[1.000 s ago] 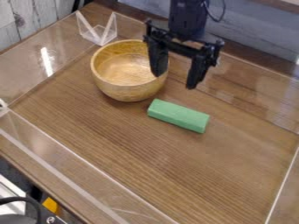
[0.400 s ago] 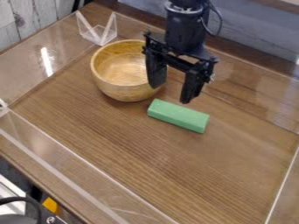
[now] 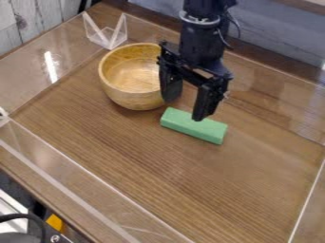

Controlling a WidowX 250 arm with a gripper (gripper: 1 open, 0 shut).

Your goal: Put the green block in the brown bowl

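on the desk [image 3: 140, 180], near its middle, the green block [image 3: 195, 125] lay flat, just to the right and nearer than the brown bowl [image 3: 137, 74]. the bowl was empty, so nothing of the task was finished: the block was not yet grasped, not lifted, not placed. the gripper [image 3: 191, 101] pointed down over the far left end of the block, and its fingers [image 3: 169, 93] stood wide apart, holding nothing. whether the tips touched the block i could not tell. compared with a second before, the gripper had come lower and nearer, from beside the bowl toward the block; bowl and block had kept their places.
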